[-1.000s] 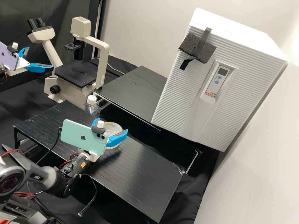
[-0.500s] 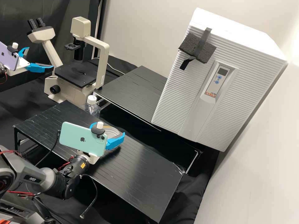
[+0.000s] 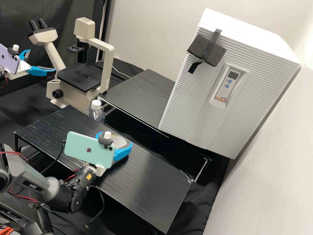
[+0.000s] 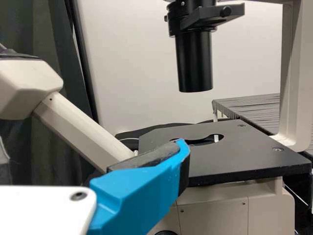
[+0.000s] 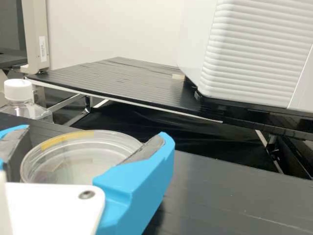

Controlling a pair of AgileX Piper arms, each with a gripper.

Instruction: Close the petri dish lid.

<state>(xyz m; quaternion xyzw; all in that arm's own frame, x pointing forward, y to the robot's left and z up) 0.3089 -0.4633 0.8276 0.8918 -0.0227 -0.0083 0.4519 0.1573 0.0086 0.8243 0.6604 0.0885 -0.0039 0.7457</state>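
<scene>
An inverted microscope (image 3: 107, 65) stands just beyond the left gripper (image 3: 43, 60). Beyond the right gripper (image 3: 115, 138) are a clear, white-capped bottle (image 3: 96, 114) and a black table (image 3: 140, 94) bearing a ribbed white incubator (image 3: 260, 71) with a taped foam block (image 3: 197, 49).

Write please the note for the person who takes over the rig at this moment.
Left gripper: open, empty, by the microscope.
Right gripper: closed, fingers around the petri dish; firm contact unclear.
Dish: on the near black stand.
Done: right gripper placed at the dish; lid closure cannot be confirmed.
Left: probably seat the lid, then back away.
</scene>
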